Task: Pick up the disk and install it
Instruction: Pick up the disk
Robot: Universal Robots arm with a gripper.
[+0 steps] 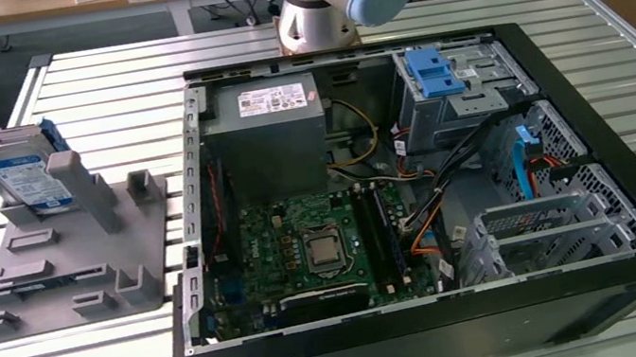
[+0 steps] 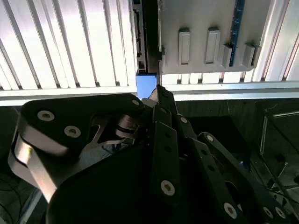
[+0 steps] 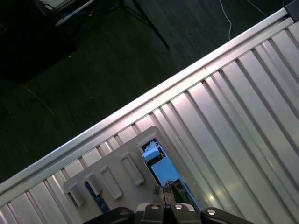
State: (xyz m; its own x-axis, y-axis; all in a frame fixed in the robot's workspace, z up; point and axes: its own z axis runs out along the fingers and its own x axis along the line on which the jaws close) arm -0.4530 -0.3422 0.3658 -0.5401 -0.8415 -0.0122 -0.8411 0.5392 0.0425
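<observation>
A ribbed metal table (image 1: pixel 85 81) carries everything. The biggest thing on it is an open black computer case (image 1: pixel 446 340), lying on its side toward the exterior view's right. Inside, a grey power box (image 1: pixel 271 124) sits at the far left, a green circuit board (image 1: pixel 316 246) lies near of it, a metal drive cage with a blue latch (image 1: pixel 442 72) sits at the far right, and a silver wire-mesh bay (image 1: pixel 554 218) stands at the near right, with loose cables (image 1: pixel 445 168) running between them. Just beside the case, on the exterior view's left, lies a grey slotted holder (image 1: pixel 64 267). The disk (image 1: pixel 24 177) stands tilted in the holder's far end, well apart from the case. In the first wrist view the gripper (image 3: pixel 163 192) hangs above that end of the holder, its tips drawn together with nothing between them, and the disk's blue shows just past them.
</observation>
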